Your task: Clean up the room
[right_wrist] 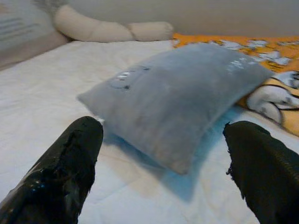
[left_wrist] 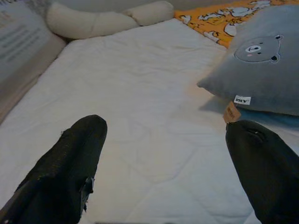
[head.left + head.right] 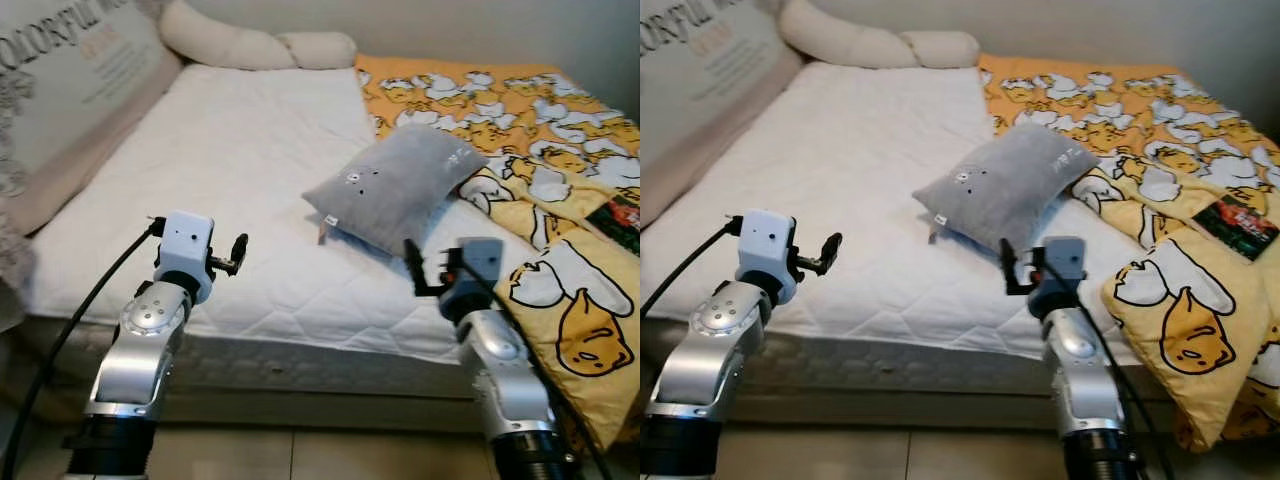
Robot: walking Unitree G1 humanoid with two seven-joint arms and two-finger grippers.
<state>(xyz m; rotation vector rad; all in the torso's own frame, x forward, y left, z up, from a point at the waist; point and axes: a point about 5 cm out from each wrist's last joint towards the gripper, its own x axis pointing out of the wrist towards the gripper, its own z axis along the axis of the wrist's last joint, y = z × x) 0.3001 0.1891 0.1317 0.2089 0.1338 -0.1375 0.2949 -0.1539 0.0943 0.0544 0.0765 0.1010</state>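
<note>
A pillow [image 3: 398, 186] lies on the mattress [image 3: 230, 170], its right end resting on the blanket [image 3: 540, 150] spread over the bed's right side — a long bolster [image 3: 255, 45] lies behind, at the head, and a large cushion [image 3: 70, 90] leans along the left edge

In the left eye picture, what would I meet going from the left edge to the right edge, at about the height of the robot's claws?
Left claw → white mattress → grey pillow → right claw → yellow cartoon-print blanket.
</note>
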